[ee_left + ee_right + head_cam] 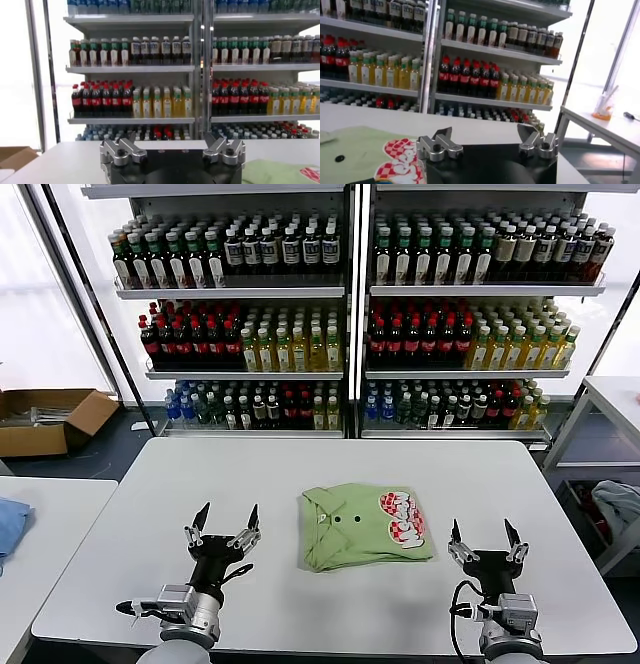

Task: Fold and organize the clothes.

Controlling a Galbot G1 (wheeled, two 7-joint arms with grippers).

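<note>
The light green soft-cloth polo shirt lay folded at the white table's centre, between the left gripper and right gripper, both spread wide, nothing held. Edges should be squared gently.

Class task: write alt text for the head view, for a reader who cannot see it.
A folded light green polo shirt lies mid-table, between the open left gripper and open right gripper, neither touching it. Shelves of bottled drinks stand behind.
</note>
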